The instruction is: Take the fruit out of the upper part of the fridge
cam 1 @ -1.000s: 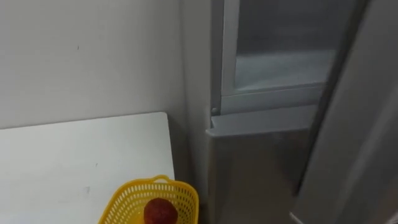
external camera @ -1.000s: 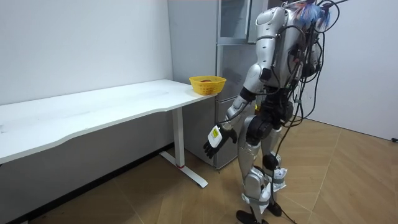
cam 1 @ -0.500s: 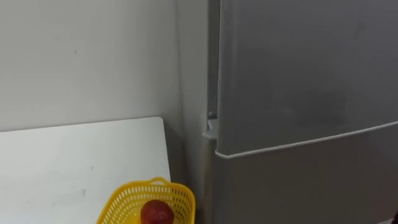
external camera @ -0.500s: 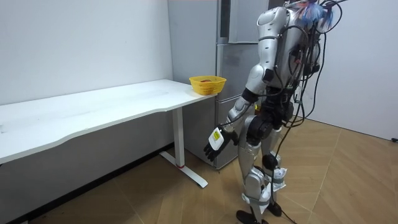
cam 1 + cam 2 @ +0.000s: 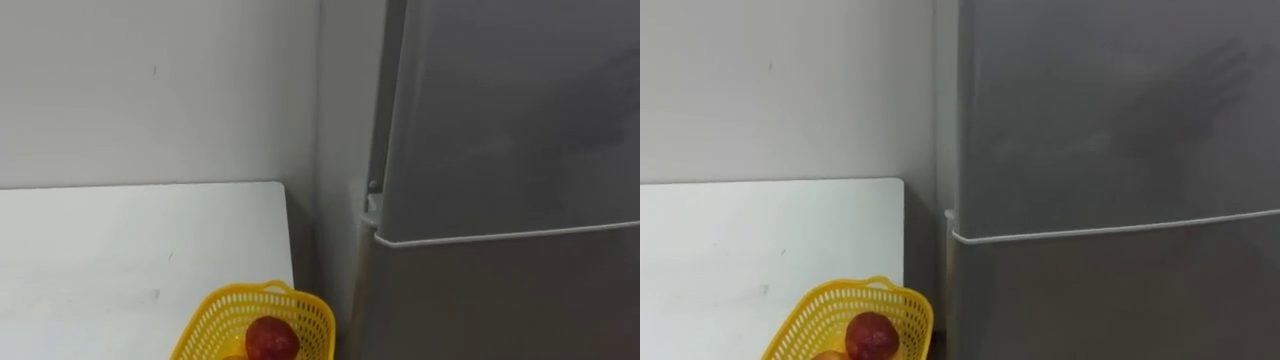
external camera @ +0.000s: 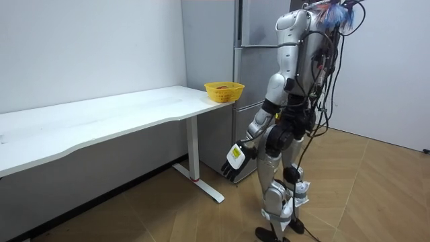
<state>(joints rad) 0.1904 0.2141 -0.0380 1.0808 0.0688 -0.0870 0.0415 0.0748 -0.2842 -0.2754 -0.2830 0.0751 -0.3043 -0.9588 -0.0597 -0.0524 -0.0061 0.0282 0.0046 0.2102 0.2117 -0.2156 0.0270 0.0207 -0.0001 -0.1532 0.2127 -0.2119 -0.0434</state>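
Note:
The grey fridge's upper door (image 5: 500,120) is almost closed above the lower door (image 5: 500,300), with a pale seam between them. I stand facing the fridge (image 6: 259,27). My left hand (image 6: 232,165) hangs low beside my thigh, fingers relaxed and holding nothing. To the left of the fridge, a yellow mesh basket (image 5: 215,322) sits on the near right corner of the white table (image 5: 120,250), with a red fruit (image 5: 268,338) in it. The basket (image 5: 810,325) and the fruit (image 5: 871,335) also show in the right eye view.
A long white table (image 6: 101,117) runs along the wall at the room view's left, with the basket (image 6: 224,91) at the end nearest the fridge. A narrow gap separates the table edge from the fridge side. Wooden floor lies open behind me.
The upper fridge door, open one second ago with the shelf inside visible, has swung nearly shut. My left hand has dropped a little lower. My view has shifted slightly.

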